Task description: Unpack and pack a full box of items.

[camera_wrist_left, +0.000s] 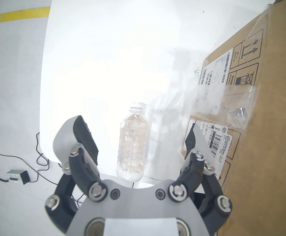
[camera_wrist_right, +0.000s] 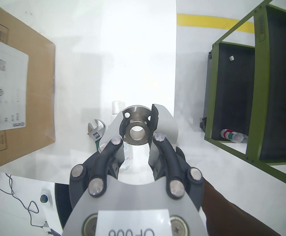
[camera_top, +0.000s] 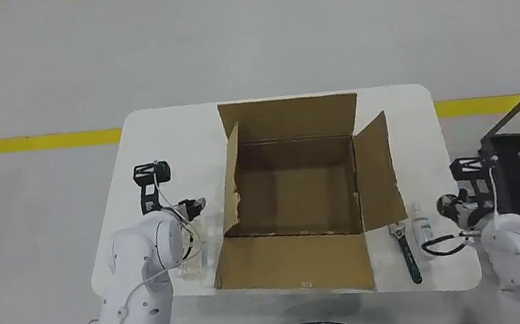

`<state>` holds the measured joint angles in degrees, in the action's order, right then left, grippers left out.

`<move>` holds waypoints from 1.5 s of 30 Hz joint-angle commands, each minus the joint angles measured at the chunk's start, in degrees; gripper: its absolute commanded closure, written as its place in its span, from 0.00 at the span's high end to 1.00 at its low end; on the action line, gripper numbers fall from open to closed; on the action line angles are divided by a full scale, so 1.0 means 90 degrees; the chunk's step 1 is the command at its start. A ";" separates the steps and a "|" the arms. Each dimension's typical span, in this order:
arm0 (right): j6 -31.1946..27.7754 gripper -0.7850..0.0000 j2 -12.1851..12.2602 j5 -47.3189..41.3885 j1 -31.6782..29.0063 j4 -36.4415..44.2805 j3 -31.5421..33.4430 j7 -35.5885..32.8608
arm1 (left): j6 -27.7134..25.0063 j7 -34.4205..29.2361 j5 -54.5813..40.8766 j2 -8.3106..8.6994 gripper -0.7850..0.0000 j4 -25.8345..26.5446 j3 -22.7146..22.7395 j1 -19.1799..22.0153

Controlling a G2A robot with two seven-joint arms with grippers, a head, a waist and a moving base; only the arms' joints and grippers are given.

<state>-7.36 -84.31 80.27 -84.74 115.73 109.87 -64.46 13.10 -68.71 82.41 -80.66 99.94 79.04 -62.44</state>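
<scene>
Left tool [camera_wrist_left: 136, 130] spread wide around a clear bottle; right tool [camera_wrist_right: 138, 121] clamped on a metal bushing.

On the left of the counter [camera_top: 167, 146], the clear plastic bottle [camera_wrist_left: 133, 143] sits between the parted fingers and touches neither; it seems to lie on its side near the counter's edge. A clear plastic bag [camera_wrist_left: 223, 100] rests against the cardboard box [camera_top: 295, 258], which stands open mid-counter with bare cardboard on its floor. Right of the box lie an adjustable wrench [camera_wrist_right: 96, 131] and a small clear bottle [camera_wrist_right: 118, 107]. The flanged bushing [camera_wrist_right: 136, 131] is held above them, pinched at its neck. This looks like the tail of unpacking. The next move would be to set the bushing down on bare counter beside the wrench without knocking the small bottle, then part the fingers.
</scene>
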 commanded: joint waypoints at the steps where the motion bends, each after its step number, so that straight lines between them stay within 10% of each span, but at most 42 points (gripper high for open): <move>1: -0.0008 0.00 0.0022 0.0102 -0.0006 -0.0117 0.0007 -0.0040 | 0.0000 0.0000 0.0000 0.0000 1.00 0.0000 0.0000 0.0000; 23: -0.0007 0.00 0.0224 0.0251 0.0132 -0.1110 -0.0117 -0.0495 | 0.0000 0.0000 0.0000 0.0000 1.00 0.0000 0.0000 0.0000; 26: -0.0010 0.22 0.0249 0.0256 0.0146 -0.1144 -0.0145 -0.0509 | 0.0000 0.0000 0.0000 0.0000 1.00 0.0000 0.0000 0.0000; 35: -0.0018 0.42 0.0320 0.0236 0.0151 -0.1204 -0.0204 -0.0474 | 0.0000 0.0000 0.0000 0.0000 1.00 0.0000 0.0000 0.0000; 45: -0.0188 0.31 0.0365 -0.1056 -0.0387 0.0422 0.0324 0.0211 | 0.0000 0.0000 0.0000 0.0000 1.00 0.0000 0.0000 0.0000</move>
<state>-8.66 -81.03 73.55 -87.05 116.45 111.62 -64.69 13.10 -68.71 82.41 -80.66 99.94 79.04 -62.44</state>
